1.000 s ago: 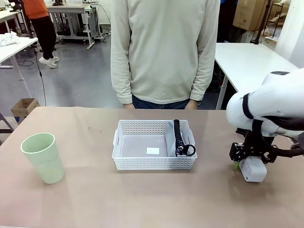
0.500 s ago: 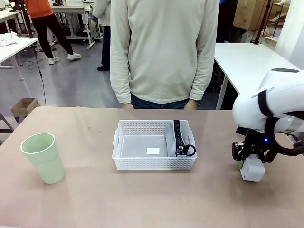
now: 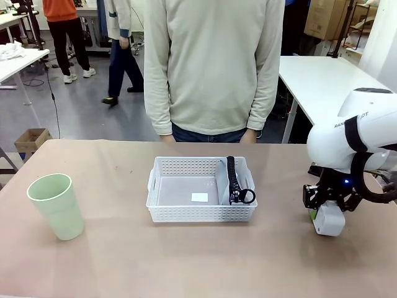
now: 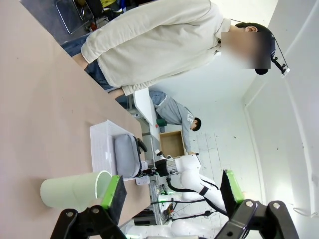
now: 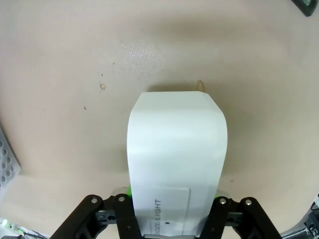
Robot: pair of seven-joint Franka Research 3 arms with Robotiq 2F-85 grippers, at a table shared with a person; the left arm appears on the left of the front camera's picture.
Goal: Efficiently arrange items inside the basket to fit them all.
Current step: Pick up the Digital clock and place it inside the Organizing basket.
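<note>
At the table's right side my right gripper (image 3: 327, 210) points down, shut on a white box (image 3: 328, 222) whose lower end is at the tabletop. In the right wrist view the white box (image 5: 177, 144) sits between the fingers (image 5: 130, 190), with green pad edges against its sides. The white basket (image 3: 198, 213) stands mid-table. A grey pouch (image 3: 224, 185) with a black strap beside it stands on edge at its right end. A pale green cup (image 3: 56, 205) stands upright at the far left. My left gripper (image 4: 172, 186) hangs open, holding nothing, with the cup (image 4: 75, 189) and the basket (image 4: 101, 144) beyond it.
A person in a cream sweater (image 3: 214, 62) stands at the far table edge behind the basket, arms down. A small white label (image 3: 200, 197) lies on the basket floor. A dark object's corner (image 5: 310, 5) pokes into the right wrist view's top right. Bare tabletop lies between cup and basket.
The white box has shifted slightly. People in the background walked on. Basket, pouch and cup have not moved.
</note>
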